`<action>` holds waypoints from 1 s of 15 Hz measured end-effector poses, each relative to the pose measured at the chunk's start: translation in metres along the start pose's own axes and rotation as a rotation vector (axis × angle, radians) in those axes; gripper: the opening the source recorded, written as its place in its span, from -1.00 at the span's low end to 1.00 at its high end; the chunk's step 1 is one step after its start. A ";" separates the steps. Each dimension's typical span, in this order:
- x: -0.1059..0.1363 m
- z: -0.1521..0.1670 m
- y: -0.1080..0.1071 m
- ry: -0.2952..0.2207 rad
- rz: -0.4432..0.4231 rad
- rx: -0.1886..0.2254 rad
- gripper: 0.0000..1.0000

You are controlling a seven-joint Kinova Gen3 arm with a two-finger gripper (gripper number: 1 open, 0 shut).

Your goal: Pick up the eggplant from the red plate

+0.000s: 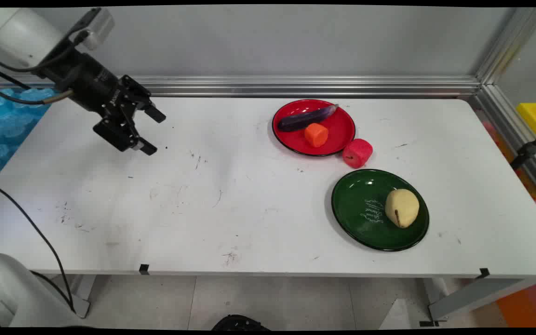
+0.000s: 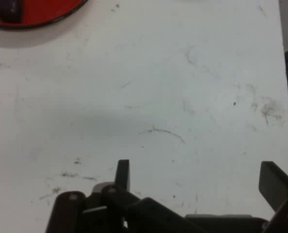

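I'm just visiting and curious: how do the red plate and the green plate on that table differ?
The red plate sits farther back, toward the wall; the green plate lies nearer the table's front edge. The red plate carries two things, a purple eggplant and an orange piece; the green plate carries only a pale yellow pear. The green plate shows white lettering; the red shows none. Both are round and dark-rimmed.

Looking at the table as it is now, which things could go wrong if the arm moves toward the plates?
The pink apple lies on the table touching the red plate's rim; a nudge might roll it. The orange carrot piece sits against the eggplant, so the open gripper may disturb both. The pear could slide on the green plate.
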State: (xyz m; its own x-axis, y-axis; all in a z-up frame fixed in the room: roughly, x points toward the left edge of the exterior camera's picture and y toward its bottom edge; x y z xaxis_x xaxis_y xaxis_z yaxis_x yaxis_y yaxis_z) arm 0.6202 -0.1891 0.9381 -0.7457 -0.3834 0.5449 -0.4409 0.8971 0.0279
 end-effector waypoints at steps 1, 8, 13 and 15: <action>0.004 0.003 -0.002 0.005 -0.007 0.005 1.00; 0.054 0.029 -0.028 0.047 -0.115 0.084 1.00; 0.096 0.055 -0.057 0.066 -0.200 0.158 1.00; 0.113 0.068 -0.070 0.068 -0.220 0.189 1.00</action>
State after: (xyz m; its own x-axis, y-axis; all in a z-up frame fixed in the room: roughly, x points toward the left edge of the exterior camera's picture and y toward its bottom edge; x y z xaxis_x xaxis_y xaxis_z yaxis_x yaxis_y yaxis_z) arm 0.5331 -0.3102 0.9411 -0.5898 -0.5429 0.5978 -0.6779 0.7351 -0.0013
